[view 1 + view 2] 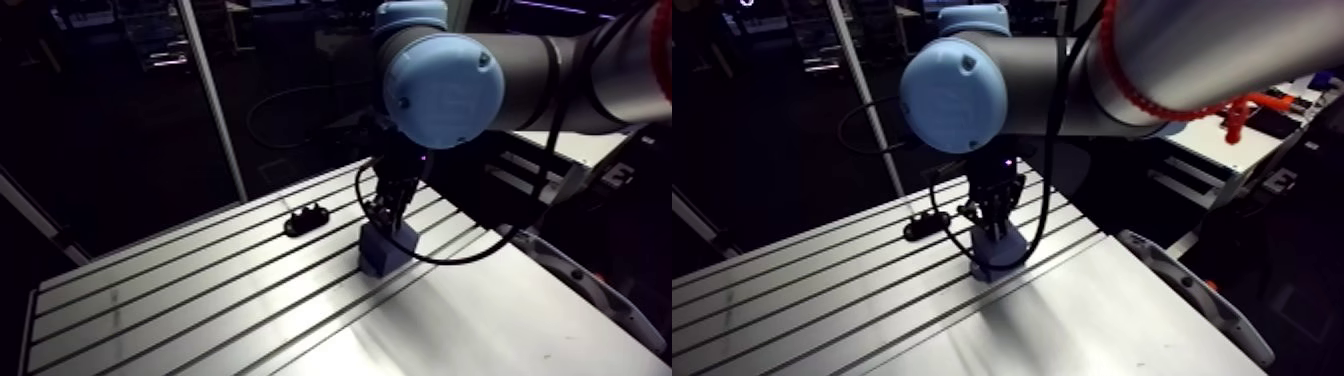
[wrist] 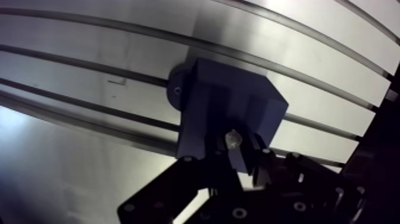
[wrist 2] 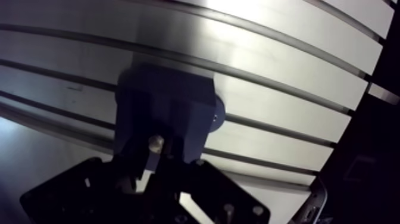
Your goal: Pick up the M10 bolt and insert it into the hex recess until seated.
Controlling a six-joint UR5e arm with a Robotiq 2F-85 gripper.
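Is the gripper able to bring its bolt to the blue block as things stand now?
Probably yes: the gripper, shut on the bolt, hangs directly over the blue block, and nothing shows between them.

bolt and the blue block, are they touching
Cannot tell. In the wrist view the bolt overlaps the blue block from above, but neither contact nor a gap shows plainly.
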